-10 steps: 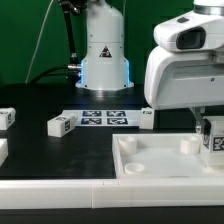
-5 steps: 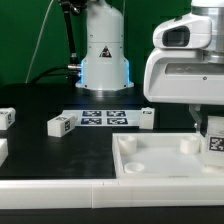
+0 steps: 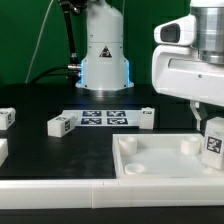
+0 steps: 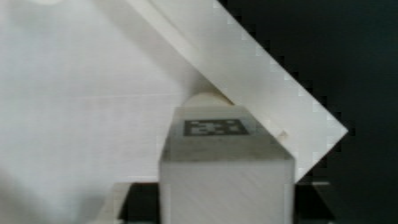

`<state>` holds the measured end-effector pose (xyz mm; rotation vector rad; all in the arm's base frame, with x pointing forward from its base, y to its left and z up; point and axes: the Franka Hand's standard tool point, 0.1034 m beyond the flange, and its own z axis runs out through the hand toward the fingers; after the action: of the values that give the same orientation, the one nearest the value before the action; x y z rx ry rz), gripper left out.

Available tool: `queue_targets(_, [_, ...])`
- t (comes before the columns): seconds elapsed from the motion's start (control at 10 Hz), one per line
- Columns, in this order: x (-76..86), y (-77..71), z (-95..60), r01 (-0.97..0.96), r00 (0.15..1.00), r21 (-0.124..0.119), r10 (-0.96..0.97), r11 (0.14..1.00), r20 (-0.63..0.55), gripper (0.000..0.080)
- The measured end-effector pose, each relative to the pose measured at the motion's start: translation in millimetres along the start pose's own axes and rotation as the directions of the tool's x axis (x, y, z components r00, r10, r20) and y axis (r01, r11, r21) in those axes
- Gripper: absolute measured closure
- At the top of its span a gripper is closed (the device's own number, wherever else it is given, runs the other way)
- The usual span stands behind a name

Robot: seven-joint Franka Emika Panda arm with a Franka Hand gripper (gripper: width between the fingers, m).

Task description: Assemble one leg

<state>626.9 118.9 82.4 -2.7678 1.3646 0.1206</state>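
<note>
My gripper (image 3: 211, 124) is shut on a leg (image 3: 213, 141), a small white block with a black-and-white tag. It holds the leg upright over the near right corner of the large white tray-like piece (image 3: 150, 164). In the wrist view the leg (image 4: 221, 160) stands between my dark fingers (image 4: 146, 200), with the tray piece's white surface (image 4: 89, 100) and its angled rim behind it. Whether the leg touches the piece I cannot tell.
Other legs lie on the black table: one (image 3: 60, 124) left of the marker board (image 3: 105, 117), one (image 3: 147, 117) at its right end, one (image 3: 5, 117) at the far left. The robot base (image 3: 103, 50) stands behind.
My gripper has turned with the leg in it. The loose legs have not moved.
</note>
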Motion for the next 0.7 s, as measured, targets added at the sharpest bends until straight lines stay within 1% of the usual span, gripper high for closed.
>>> queue_targets(0.1, [0.2, -0.7, -0.3, -0.084, 0.996, 0.014, 0.084, 0.996, -0.006, 0.0506])
queue_targets(0.2, [-0.3, 0.3, 0.2, -0.208, 0.978, 0.028, 0.209, 0.978, -0.003, 0.0506])
queue_targets(0.3, [0.0, 0.9, 0.2, -0.282, 0.96, 0.038, 0.282, 0.959, 0.007, 0.0506])
queue_targets(0.6, [-0.8, 0.4, 0.4, -0.461, 0.887, 0.036, 0.46, 0.887, 0.037, 0.0506])
queue_targets(0.7, [-1.5, 0.1, 0.5, -0.458, 0.889, 0.036, 0.457, 0.888, 0.037, 0.0445])
